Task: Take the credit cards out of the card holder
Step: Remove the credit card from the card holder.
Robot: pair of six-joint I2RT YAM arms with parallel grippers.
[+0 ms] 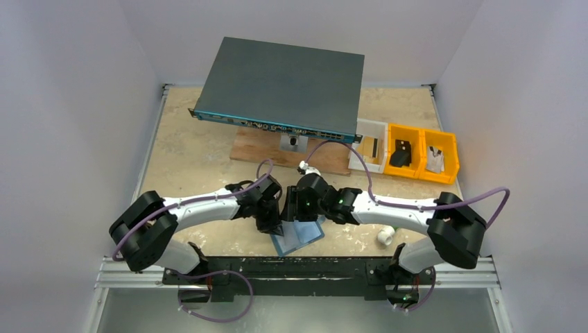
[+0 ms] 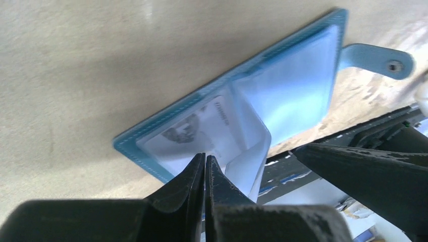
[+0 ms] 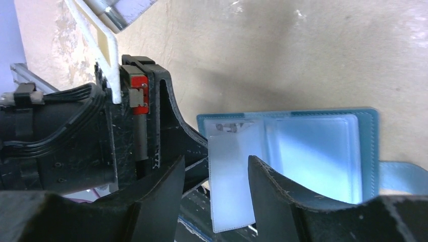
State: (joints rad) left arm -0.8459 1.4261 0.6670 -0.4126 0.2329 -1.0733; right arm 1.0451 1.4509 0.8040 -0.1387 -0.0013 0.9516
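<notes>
- The left end effector (image 2: 205,160) sits just left of centre at the near side of the table (image 1: 187,159). Its jaws are closed together. The tips are over the left pocket of the card holder. I cannot tell whether they pinch anything.
- The card holder (image 1: 299,238) lies open and flat on the table, near its front edge, between the two end effectors. It is steel blue with clear inner pockets. A strap tab (image 2: 376,58) sticks out from its right side.
- A credit card (image 2: 197,133) with a printed face sits in the holder's left pocket, right by the left tips.
- A pale frosted piece (image 3: 231,191) stands up from the fold. I cannot tell whether it is a card or a pocket flap.
- The right end effector (image 3: 215,161) hangs over the holder with its jaws apart. The pale piece shows in the gap, and nothing is gripped.
- Far across the table, a large dark grey box (image 1: 284,83) rests on a wooden board (image 1: 249,147).
- To the right of the board stand a white bin (image 1: 369,132) and two orange bins (image 1: 423,142), each holding small items.
- A small white part (image 1: 385,237) lies near the right arm.
</notes>
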